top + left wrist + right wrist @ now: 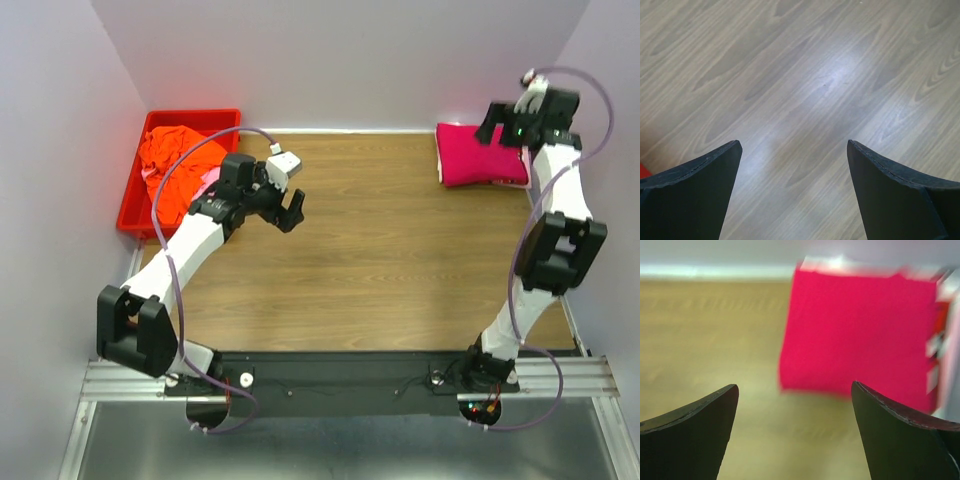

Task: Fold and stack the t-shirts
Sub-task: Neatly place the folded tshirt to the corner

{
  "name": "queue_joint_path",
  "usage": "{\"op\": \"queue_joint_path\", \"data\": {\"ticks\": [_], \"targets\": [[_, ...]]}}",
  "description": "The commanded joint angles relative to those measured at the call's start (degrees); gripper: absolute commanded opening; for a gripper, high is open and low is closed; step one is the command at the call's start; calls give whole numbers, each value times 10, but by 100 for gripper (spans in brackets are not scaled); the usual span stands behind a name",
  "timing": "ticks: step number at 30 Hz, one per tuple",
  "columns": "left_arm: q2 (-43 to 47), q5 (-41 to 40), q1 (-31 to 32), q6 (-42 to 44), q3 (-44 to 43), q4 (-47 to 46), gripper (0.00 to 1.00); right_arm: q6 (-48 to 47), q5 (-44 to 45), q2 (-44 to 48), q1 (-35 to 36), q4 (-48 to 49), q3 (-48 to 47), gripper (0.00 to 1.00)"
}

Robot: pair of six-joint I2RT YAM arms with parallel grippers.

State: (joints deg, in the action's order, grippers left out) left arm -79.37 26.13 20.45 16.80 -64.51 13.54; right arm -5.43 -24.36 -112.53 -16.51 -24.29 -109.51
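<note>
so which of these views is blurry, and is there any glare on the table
right wrist: motion-blurred, the magenta shirt and table smeared sideways; left wrist: sharp, with a pale glare patch on the wood; top external: sharp except for the blurred right arm and gripper, and evenly lit, though the orange shirt in the red bin looks oversaturated

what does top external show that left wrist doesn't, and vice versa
Only top external: the orange shirt heaped in the red bin, the folded magenta shirt at the far right, and the right gripper by it. Only left wrist: a close look at the bare wood grain between its fingers, plus a red sliver at its edge. Both: the wooden table and the left gripper, open and empty.
</note>
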Motion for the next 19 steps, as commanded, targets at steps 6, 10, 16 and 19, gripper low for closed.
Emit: {"op": "queue_joint_path", "data": {"ticks": [6, 10, 16, 19], "targets": [[22, -50, -5, 11, 21, 44, 99, -30, -111, 266, 16, -138, 329, 100], [32, -60, -5, 16, 57, 51, 99, -61, -120, 343, 23, -176, 418, 100], [79, -75, -5, 9, 92, 46, 99, -89, -108, 434, 24, -201, 488, 100], [98, -83, -6, 3, 103, 45, 99, -81, -111, 464, 25, -200, 512, 100]]}}
